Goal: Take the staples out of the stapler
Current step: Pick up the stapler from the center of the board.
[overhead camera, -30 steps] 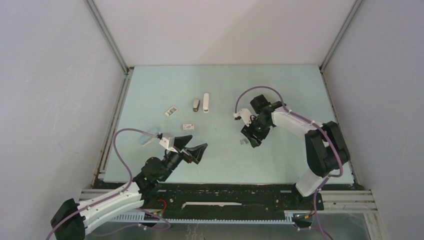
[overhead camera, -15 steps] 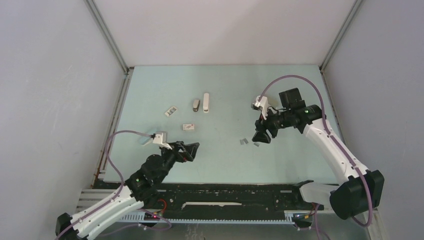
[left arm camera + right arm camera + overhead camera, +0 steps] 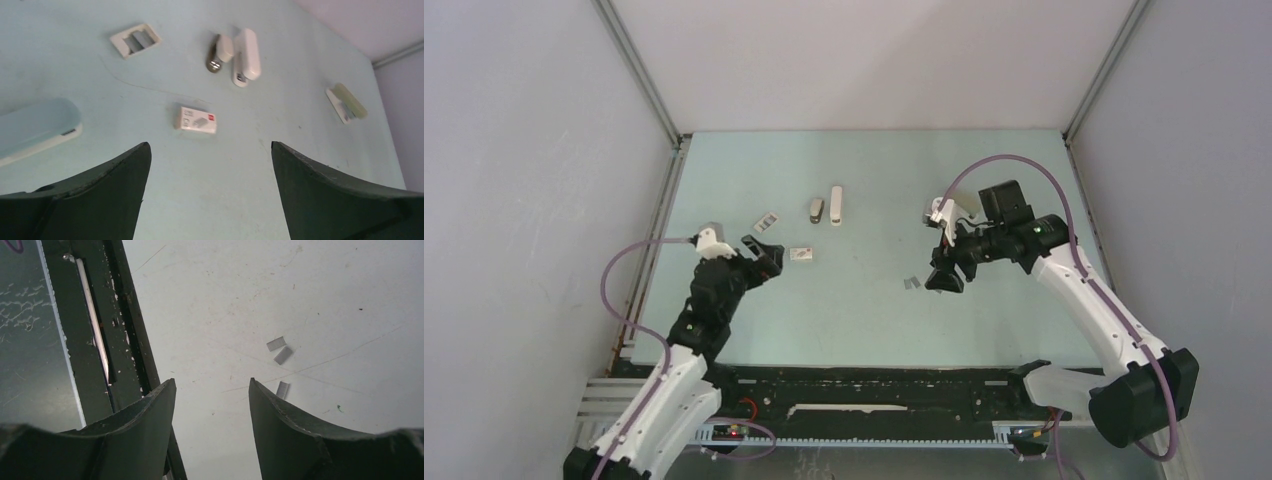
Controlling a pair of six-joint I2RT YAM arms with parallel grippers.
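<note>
The stapler, with a pale grey-beige top and white underside, lies on the table at the right of the left wrist view with its top shifted off the base. The right arm covers that spot from above. Three short grey strips of staples lie loose on the table, seen from above as a small grey patch of staples. My right gripper hangs just right of them, open and empty. My left gripper stands wide open with nothing in it, near the small printed box.
A slim white stapler and a short grey-and-white piece lie side by side at mid-table. A small printed box and an open white tray sit to the left. A light blue stapler lies at the left. Walls enclose the table.
My left arm swung left and back, carrying its open gripper from the front middle to beside the printed box. My right gripper lifted off the staples.
</note>
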